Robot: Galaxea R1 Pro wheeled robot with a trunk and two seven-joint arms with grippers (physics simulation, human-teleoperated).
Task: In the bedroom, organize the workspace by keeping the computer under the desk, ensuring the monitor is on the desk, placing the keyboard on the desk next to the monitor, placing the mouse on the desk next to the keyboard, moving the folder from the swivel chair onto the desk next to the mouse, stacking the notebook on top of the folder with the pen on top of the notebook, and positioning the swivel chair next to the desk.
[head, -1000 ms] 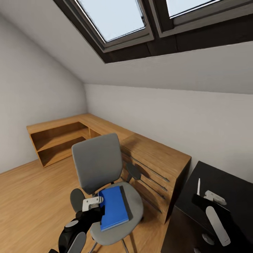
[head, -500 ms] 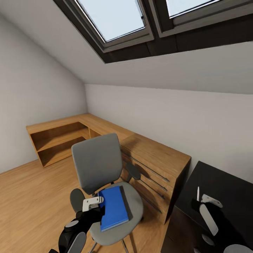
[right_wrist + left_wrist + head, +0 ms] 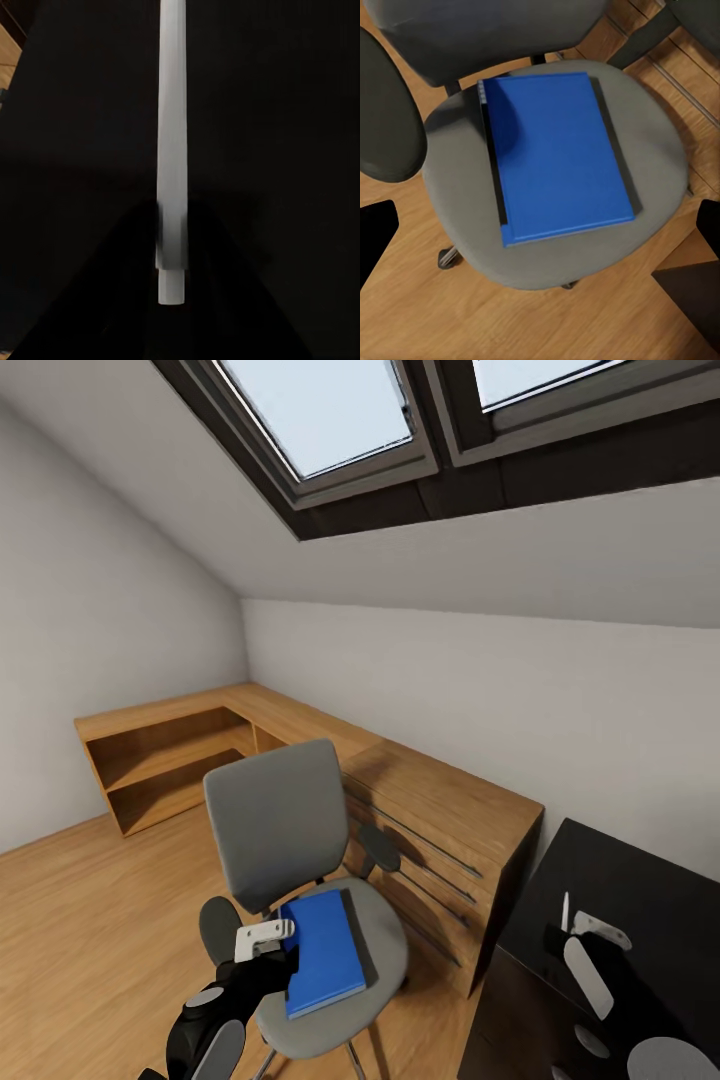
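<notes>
The swivel chair (image 3: 275, 820), grey with black armrests, stands on the wood floor left of the black desk (image 3: 640, 880). The blue folder (image 3: 322, 950) lies flat on its seat (image 3: 660, 142), also seen as the folder (image 3: 556, 154) from the left wrist. My left gripper (image 3: 268, 948) hovers at the folder's left edge, open, its dark fingertips (image 3: 375, 236) spread wide. Over the desk's near corner, my right gripper (image 3: 578, 932) is shut on the pen (image 3: 565, 910). The thin white pen (image 3: 171, 142) sticks out forward between the fingers, above the dark desk top (image 3: 285, 112).
Low wooden shelving (image 3: 170, 760) runs along the far walls, and a wooden drawer cabinet (image 3: 440, 810) stands between the chair and the desk. Dark-framed skylights (image 3: 330, 420) sit in the sloped ceiling. Open wood floor (image 3: 80, 920) lies to the left.
My right arm has drawn down and back a little with the pen. The left arm, chair and folder have not moved.
</notes>
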